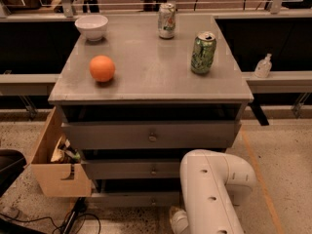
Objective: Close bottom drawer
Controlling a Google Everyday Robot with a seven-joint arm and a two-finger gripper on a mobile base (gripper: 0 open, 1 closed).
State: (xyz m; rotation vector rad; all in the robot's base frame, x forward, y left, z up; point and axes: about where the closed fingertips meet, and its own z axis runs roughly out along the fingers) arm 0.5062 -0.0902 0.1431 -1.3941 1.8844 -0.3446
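camera view: the bottom drawer sat lowest in the grey cabinet, its slim front near the floor, left of the white arm. the pincer lay at the near edge under that arm, just right of the drawer front; whether it was apart or together could not be told. the desk carried an orange, a white bowl and a green can.

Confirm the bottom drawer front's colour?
Grey bottom drawer front, camera view; end effector just below it at frame bottom.
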